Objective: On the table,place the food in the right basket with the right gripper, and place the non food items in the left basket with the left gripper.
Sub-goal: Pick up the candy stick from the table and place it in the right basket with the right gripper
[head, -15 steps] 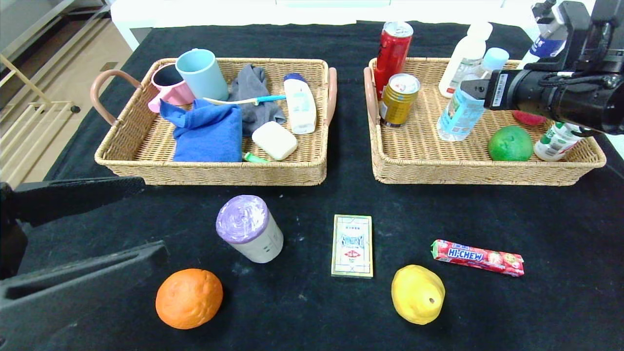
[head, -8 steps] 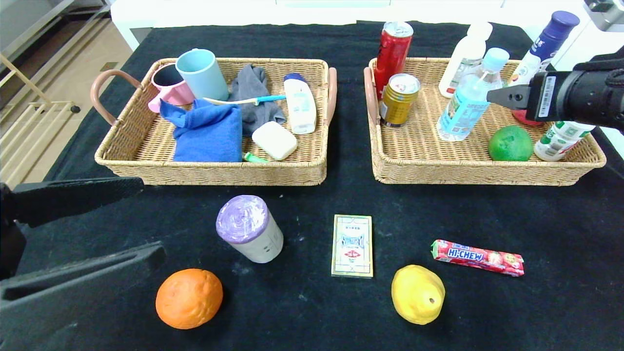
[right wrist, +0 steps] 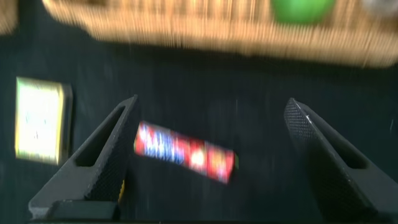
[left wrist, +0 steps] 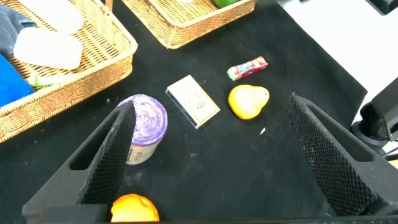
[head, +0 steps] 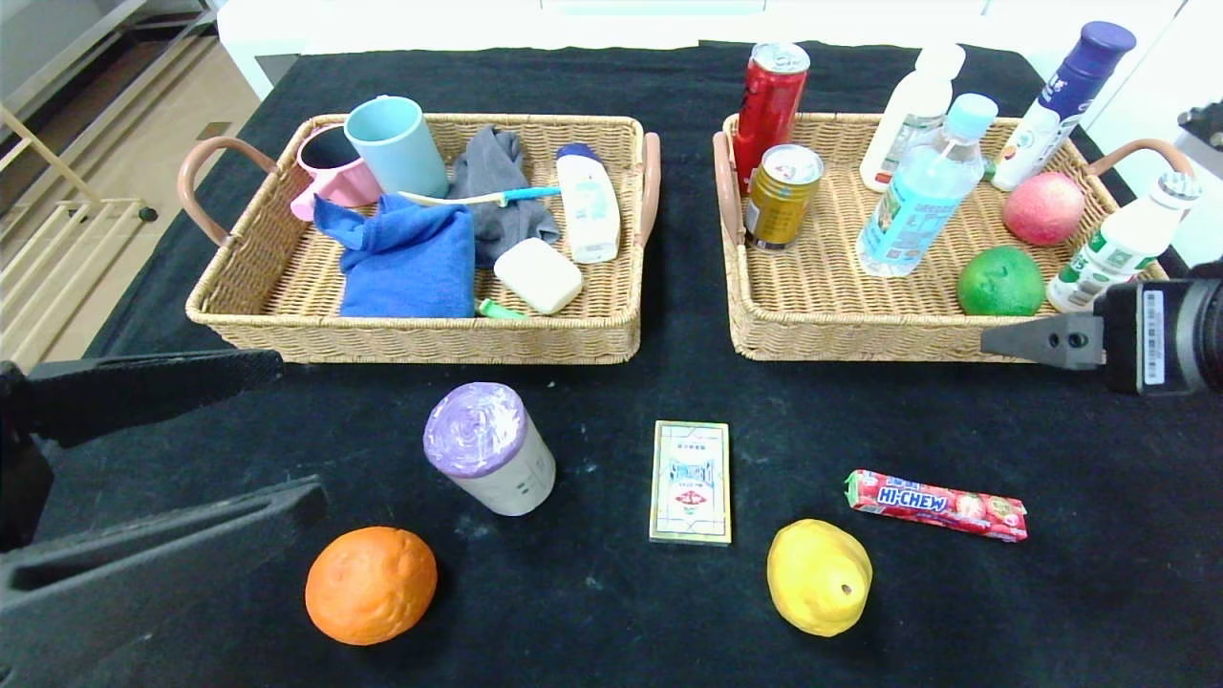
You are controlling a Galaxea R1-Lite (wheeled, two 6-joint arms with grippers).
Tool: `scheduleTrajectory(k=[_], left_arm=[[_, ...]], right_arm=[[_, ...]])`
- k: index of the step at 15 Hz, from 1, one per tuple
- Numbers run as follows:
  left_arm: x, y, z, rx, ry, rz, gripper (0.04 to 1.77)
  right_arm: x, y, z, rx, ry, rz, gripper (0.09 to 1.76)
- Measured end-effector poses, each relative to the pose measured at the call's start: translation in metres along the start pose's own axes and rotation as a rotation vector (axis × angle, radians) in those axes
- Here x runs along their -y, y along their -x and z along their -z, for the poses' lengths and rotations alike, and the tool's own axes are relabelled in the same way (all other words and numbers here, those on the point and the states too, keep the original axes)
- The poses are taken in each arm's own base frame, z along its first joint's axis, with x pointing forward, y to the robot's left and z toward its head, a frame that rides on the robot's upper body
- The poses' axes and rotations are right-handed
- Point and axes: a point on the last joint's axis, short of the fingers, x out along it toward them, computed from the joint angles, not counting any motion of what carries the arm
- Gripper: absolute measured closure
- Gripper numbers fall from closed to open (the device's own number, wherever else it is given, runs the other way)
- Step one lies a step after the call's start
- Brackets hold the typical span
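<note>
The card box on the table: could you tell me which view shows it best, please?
The head view shows the card box whole, sharp, face up. The left wrist view shows it whole but smaller; the right wrist view shows it blurred at the edge.

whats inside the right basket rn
In the right basket: gold can, clear water bottle, red apple, green fruit, white bottle. Its near right corner is hidden by the right claw.

Black cloth-covered table (head: 611,401) spreads under and ahead of my grippers. Beyond its far edge, a white ledge or wall base (head: 478,19). Off past my left gripper: tan wood floor (head: 115,143) and a pale railing-like frame (head: 57,220). Light even, bright.
</note>
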Motion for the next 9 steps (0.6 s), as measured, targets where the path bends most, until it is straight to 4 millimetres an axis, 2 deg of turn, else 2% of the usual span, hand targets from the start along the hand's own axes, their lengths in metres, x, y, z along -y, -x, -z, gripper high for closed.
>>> scheduleTrajectory(k=[3, 5, 7, 9], left_arm=[[0.000, -0.001, 0.001, -0.005, 0.002, 0.000, 0.05], [-0.001, -0.001, 0.001, -0.007, 0.001, 0.000, 0.05], [-0.001, -0.001, 0.002, -0.008, 0.001, 0.001, 0.05], [0.000, -0.001, 0.001, -0.007, 0.001, 0.000, 0.05]], right_arm=[[0.006, 0.009, 0.015, -0.127, 0.038, 0.002, 0.15], [0.009, 0.011, 0.023, -0.191, 0.169, -0.030, 0.15], [0.013, 0.008, 0.032, -0.238, 0.290, -0.096, 0.15], [0.013, 0.002, 0.037, -0.272, 0.332, -0.129, 0.15]])
